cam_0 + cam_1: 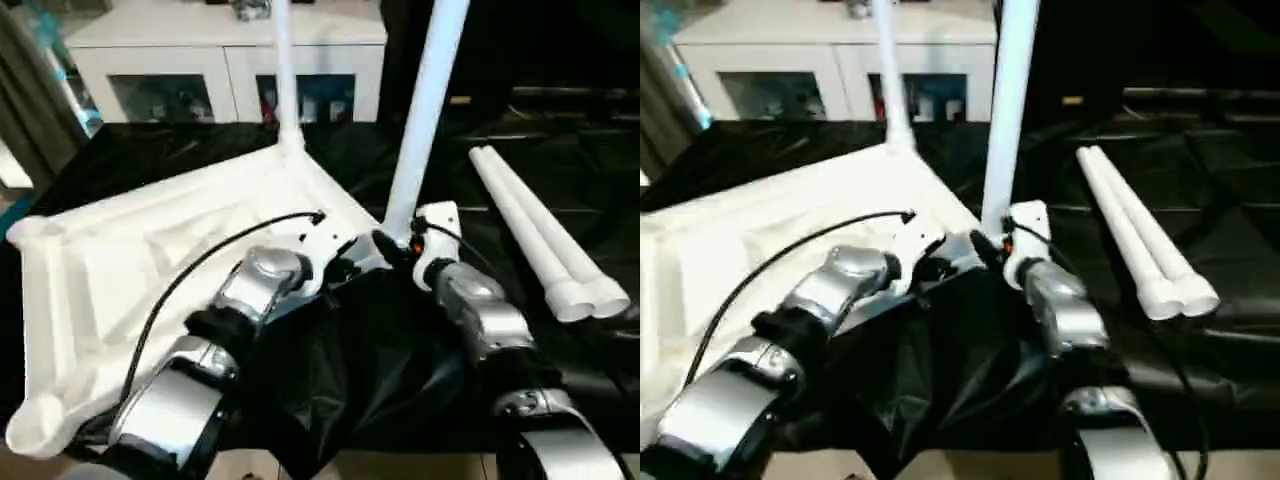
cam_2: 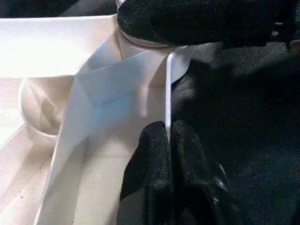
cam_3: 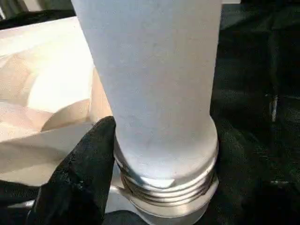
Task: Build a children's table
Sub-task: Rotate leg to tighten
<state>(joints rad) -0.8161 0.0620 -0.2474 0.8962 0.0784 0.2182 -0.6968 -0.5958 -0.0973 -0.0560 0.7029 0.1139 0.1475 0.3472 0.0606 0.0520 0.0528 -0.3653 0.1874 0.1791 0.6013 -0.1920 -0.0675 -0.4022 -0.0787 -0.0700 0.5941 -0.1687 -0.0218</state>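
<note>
The children's table lies upside down on a black cloth, its white ribbed underside [image 1: 150, 260] facing up. One leg [image 1: 285, 70] stands upright in the far corner socket. A second leg [image 1: 425, 110] leans slightly over the near right corner. Its threaded end [image 3: 166, 187] shows just above the socket. My right gripper [image 1: 395, 245] is shut around this leg's base, with one black finger [image 3: 79, 173] pressed against its side. My left gripper [image 2: 168, 136] is shut on the top's thin rim [image 2: 168, 84] beside that corner. Two loose legs [image 1: 545, 235] lie side by side to the right.
A white cabinet with glass doors [image 1: 225, 60] stands behind the work. The black cloth [image 1: 380, 360] covers the surface and bunches up between my forearms. A black cable [image 1: 200, 265] arcs over my left forearm.
</note>
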